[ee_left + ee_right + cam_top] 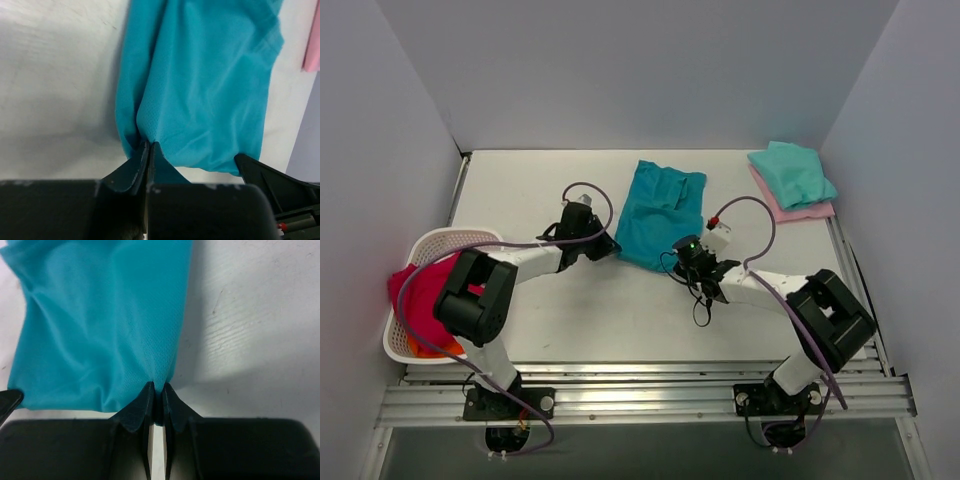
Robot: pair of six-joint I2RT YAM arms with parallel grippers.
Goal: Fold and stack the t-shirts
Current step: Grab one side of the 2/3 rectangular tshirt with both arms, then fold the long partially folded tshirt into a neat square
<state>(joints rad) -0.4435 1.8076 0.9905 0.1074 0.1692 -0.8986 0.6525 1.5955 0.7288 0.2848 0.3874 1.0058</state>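
The deep teal-blue t-shirt [660, 212] lies folded lengthwise in the middle of the table. My left gripper [605, 246] is shut on its near left corner; in the left wrist view [150, 145] the cloth [200, 85] bunches into the closed jaws. My right gripper [682, 262] is shut on its near right corner; the right wrist view [156, 390] shows the cloth [100, 325] pinched between the jaws. The mint-green t-shirt [792, 172] lies folded on top of the pale pink t-shirt [798, 208] at the back right.
A white lattice basket [420, 262] stands at the left edge, holding red cloth [420, 290] and something orange. Grey walls close in the table on three sides. A slotted metal rail [640, 385] runs along the near edge.
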